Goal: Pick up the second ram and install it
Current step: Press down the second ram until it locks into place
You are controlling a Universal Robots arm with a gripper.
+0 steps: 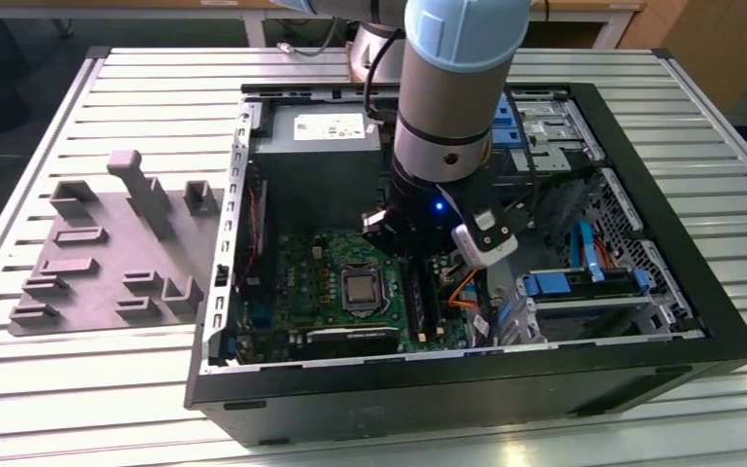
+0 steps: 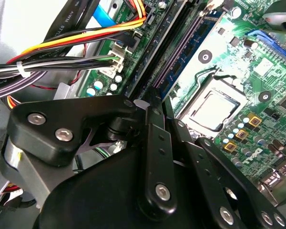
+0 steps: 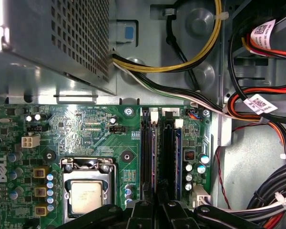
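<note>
My gripper is low inside the open computer case, over the green motherboard. In the first wrist view the second ram, a long narrow dark stick with a blue edge, stands along a black socket on the motherboard. My gripper is shut on the ram's near end, and that end is hidden behind the fingers. Another blue-edged stick stands in the socket beside it. In the second wrist view the gripper sits at the end of the long sockets.
The silver processor lies close beside the sockets. Bundles of cables crowd the other side, and the perforated power supply box rises beyond the board. A grey holder block rests on the slatted table outside the case.
</note>
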